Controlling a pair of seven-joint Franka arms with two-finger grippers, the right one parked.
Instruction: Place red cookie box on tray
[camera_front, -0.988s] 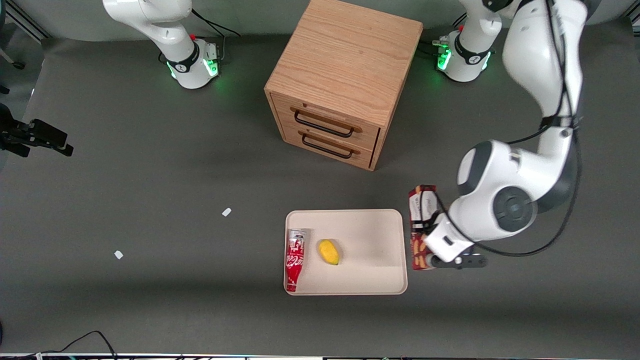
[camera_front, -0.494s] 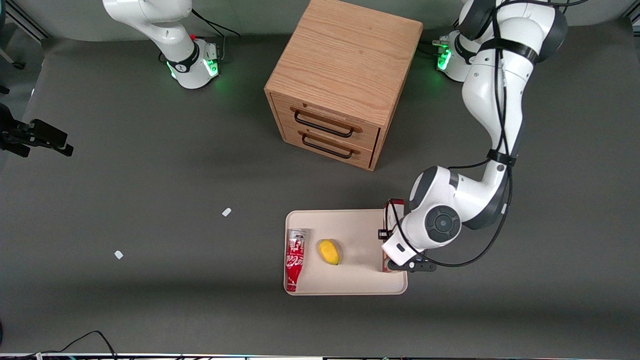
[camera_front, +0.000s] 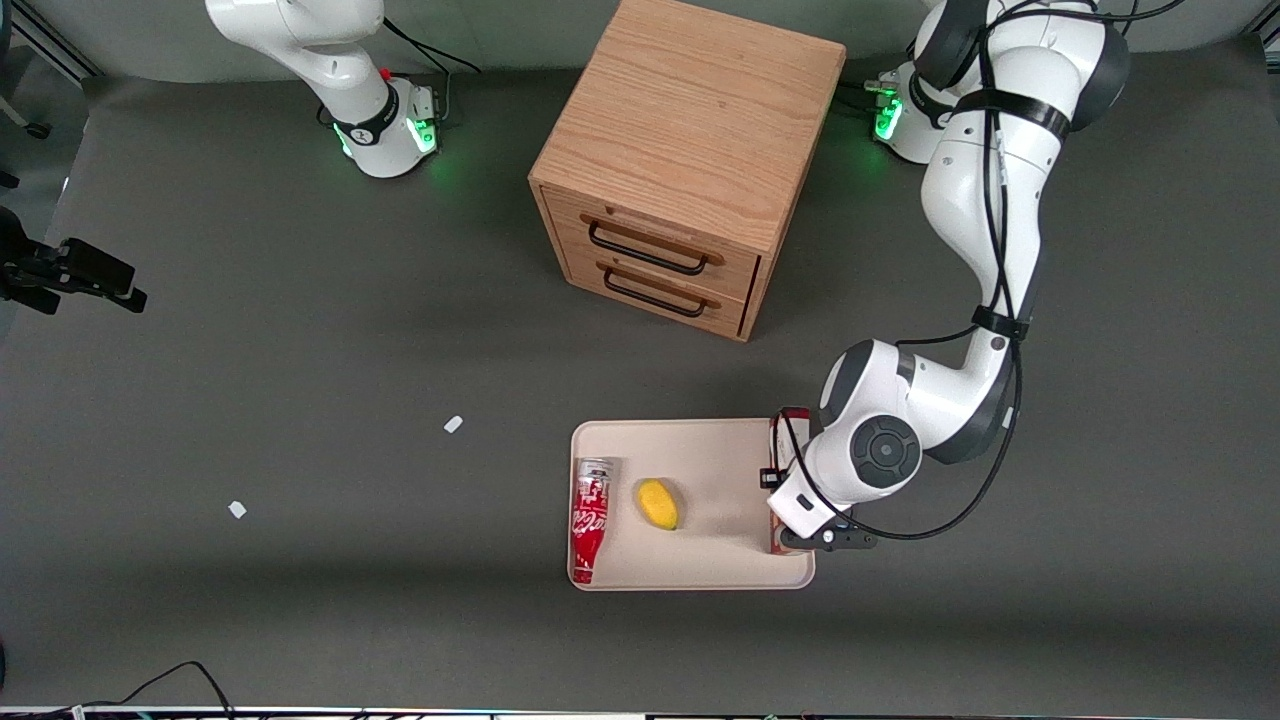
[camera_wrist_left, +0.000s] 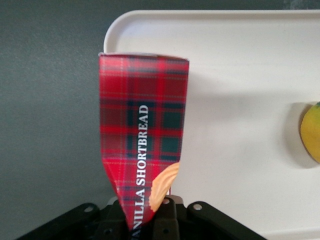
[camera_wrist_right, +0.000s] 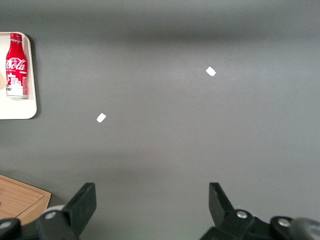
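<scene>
The left arm's two-finger gripper (camera_wrist_left: 150, 220) holds the slim red tartan cardboard cookie box (camera_wrist_left: 144, 135) pinched near its middle, above the working-arm edge of the flat beige rounded-corner tray (camera_front: 700, 570). A red-and-white soda bottle (camera_front: 590, 518) and a small yellow fruit (camera_front: 658, 503) already lie on the tray. The carton looks light and fairly stiff, though thin walls could dent; a grip across its narrow faces suits it. Whether it touches the tray is unclear.
</scene>
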